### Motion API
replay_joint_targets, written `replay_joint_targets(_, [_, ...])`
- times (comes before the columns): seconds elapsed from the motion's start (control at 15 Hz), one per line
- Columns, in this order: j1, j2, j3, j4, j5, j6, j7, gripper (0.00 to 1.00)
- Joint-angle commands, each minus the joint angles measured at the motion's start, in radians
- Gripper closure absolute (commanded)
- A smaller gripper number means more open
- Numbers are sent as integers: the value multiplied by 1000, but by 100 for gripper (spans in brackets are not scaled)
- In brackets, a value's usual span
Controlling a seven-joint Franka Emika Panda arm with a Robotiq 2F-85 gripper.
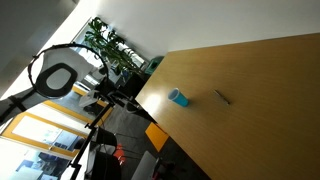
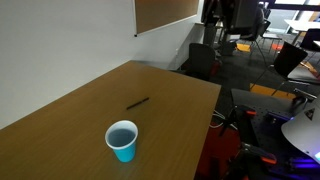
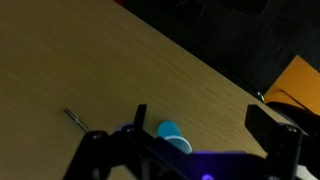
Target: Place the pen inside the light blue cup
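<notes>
Fig. 1 | gripper (image 3: 182, 138): I read the jaws as spread wide, holding nothing | pen (image 2: 137, 102): flat on wooden table (image 2: 60, 122), near upright light blue cup (image 2: 122, 140), not touching.

Large light-brown wooden table (image 1: 265, 110), long and flat, edge running into the room; its grain shows plainly in the wrist view (image 3: 70, 60). Green leafy potted plant (image 1: 105, 40) beyond the table's far corner, against bright windows. Black ring with a pale centre (image 1: 55, 77) near it, what it is unclear. Plain white wall (image 2: 60, 40) behind the table, with a brown cork-coloured board (image 2: 165, 12) mounted on it. Dark office chairs (image 2: 205, 58) stand off the table's end on dark floor (image 2: 235, 90). Orange flat panel (image 3: 295, 82) lies past the table edge.
</notes>
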Motion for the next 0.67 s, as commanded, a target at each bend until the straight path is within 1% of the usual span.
replay_joint_targets(0.0, [-18,103,-51,70,-55,72,-159,0])
replay_joint_targets(0.2, [-22,185,-108,116,-45,121,-339,0])
replay_joint_targets(0.27, [-25,213,-121,129,-52,133,-405,0])
replay_joint_targets(0.33, [-35,237,-126,137,-70,158,-443,0])
replay_joint_targets(0.47, [-62,282,-123,135,-114,285,-471,0])
replay_joint_targets(0.6, [-88,333,-119,125,-166,432,-470,0])
